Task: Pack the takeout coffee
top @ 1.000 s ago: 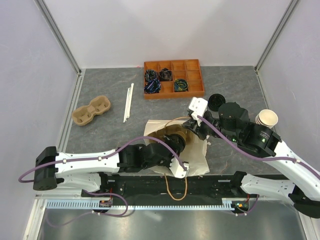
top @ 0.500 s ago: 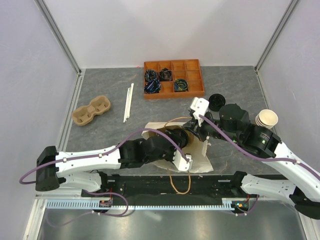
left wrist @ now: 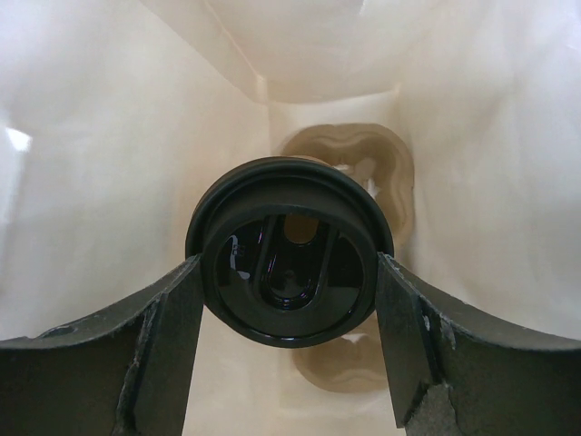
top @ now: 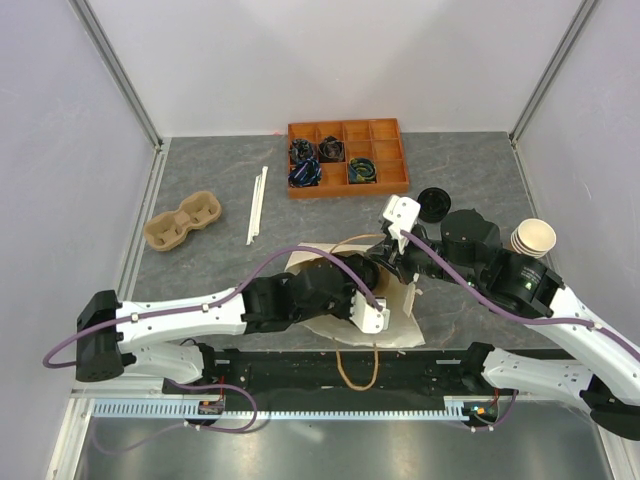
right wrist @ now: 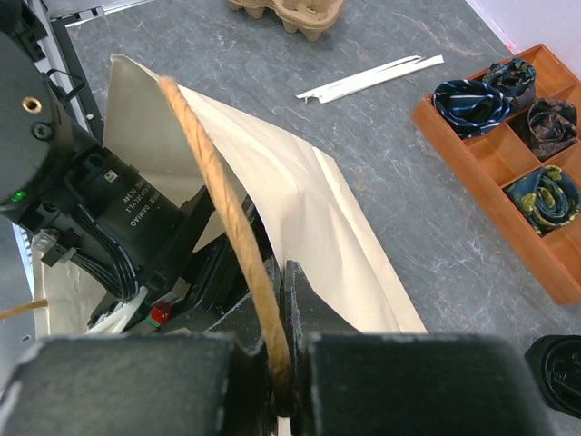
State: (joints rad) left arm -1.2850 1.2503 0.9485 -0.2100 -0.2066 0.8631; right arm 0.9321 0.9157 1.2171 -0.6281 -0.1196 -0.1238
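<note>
A: Where's the coffee (left wrist: pixel 289 250)?
B: Inside the bag (left wrist: pixel 109 163), clamped in the left gripper (left wrist: pixel 287 309), over a carrier (left wrist: pixel 349 159). I can't tell if it's seated.
A: And the right gripper (right wrist: pixel 277 363)?
B: Pinched tight on the handle (right wrist: pixel 227 227), lifting the bag's mouth.
A: What's left?
B: Seating it, releasing and withdrawing, I'd judge.

Orange tray (top: pixel 387 150), wrapped straws (top: pixel 257 205), pulp carrier (top: pixel 184 221) (far left).
</note>
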